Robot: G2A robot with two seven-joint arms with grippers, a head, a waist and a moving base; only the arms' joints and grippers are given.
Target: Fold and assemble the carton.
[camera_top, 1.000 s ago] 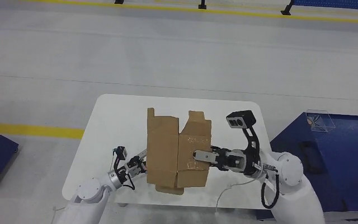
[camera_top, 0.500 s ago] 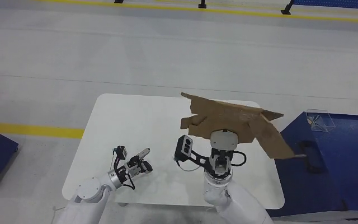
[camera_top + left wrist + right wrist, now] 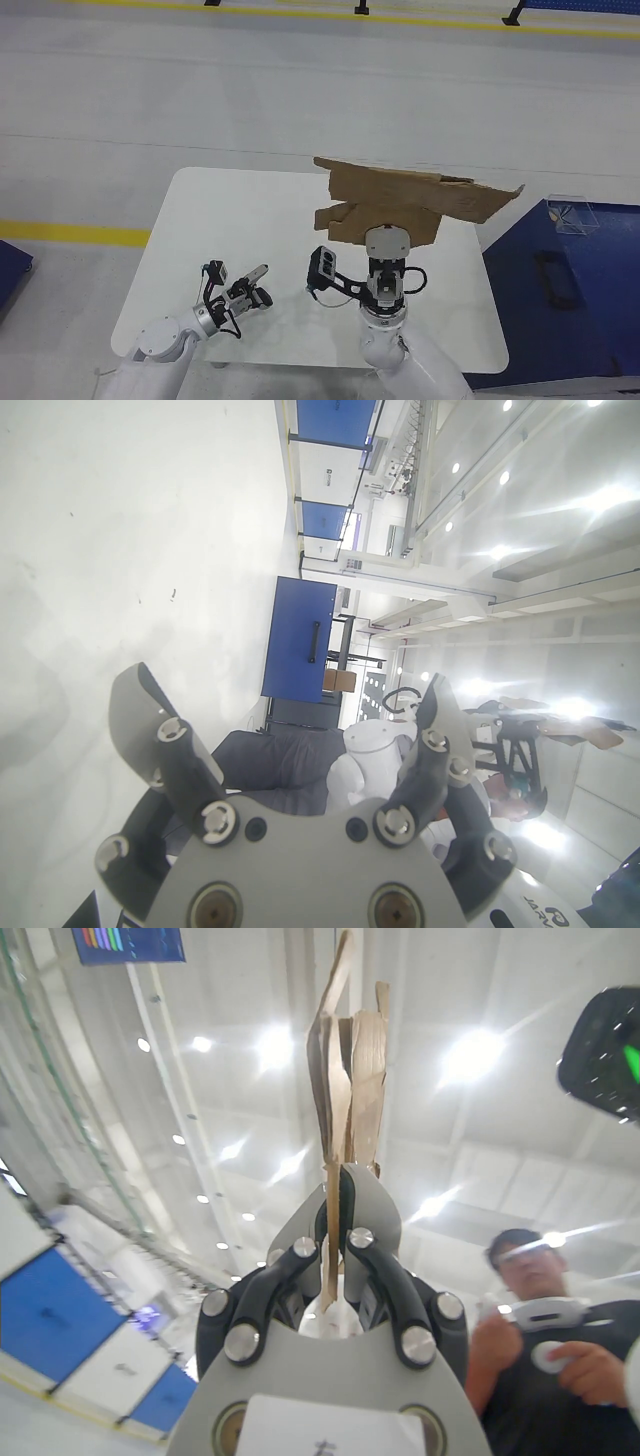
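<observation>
The white table [image 3: 220, 230] takes up the middle of the scene. The carton [image 3: 410, 200] is a flattened brown sheet with loose flaps. It is lifted clear of the table and, seen from above, hangs over the table's far right part, with its long side running left to right and its right end stretching past the table edge.

The right arm stands upright beneath it at the near middle of the table. The right gripper [image 3: 340, 1178] points upward with its fingers pinched tight on the carton's [image 3: 345, 1093] lower edge — the cardboard layers rise straight out from between them.

The left gripper [image 3: 262, 284] sits low at the near left of the table, well apart from the carton — its fingers [image 3: 145, 705] are spread wide and hold nothing.
</observation>
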